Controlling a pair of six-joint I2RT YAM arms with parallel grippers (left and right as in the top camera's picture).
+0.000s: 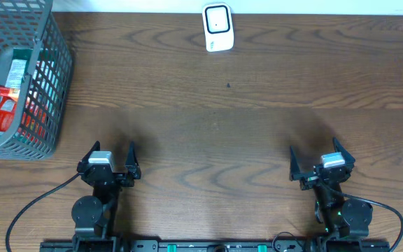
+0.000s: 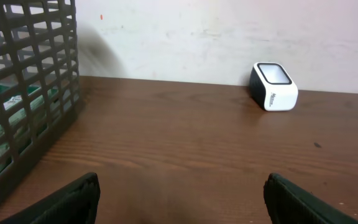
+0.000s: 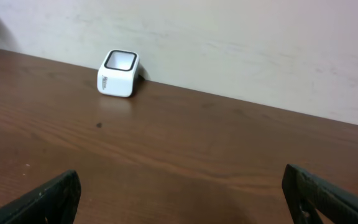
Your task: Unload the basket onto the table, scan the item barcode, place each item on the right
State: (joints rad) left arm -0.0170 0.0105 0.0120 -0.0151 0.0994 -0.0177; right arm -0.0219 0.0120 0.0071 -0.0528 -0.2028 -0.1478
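Note:
The white barcode scanner (image 1: pixel 217 26) with a dark window stands at the table's far edge, centre; it also shows as the scanner (image 2: pixel 273 87) in the left wrist view and the scanner (image 3: pixel 118 73) in the right wrist view. Packaged items lie in the grey mesh basket (image 1: pixel 56 84) at far left, among them a red packet (image 1: pixel 2 106) and a green-and-grey box (image 1: pixel 18 70). My left gripper (image 1: pixel 110 151) (image 2: pixel 182 190) rests open at the near left, holding nothing. At the near right my right gripper (image 1: pixel 317 154) (image 3: pixel 179 183) stands wide open, nothing in it.
The basket's wall (image 2: pixel 23 93) rises close on the left of the left gripper. A pale wall (image 3: pixel 229 43) backs the table behind the scanner. A small dark speck (image 1: pixel 228 85) marks the brown wooden tabletop (image 1: pixel 215 133) between the arms and the scanner.

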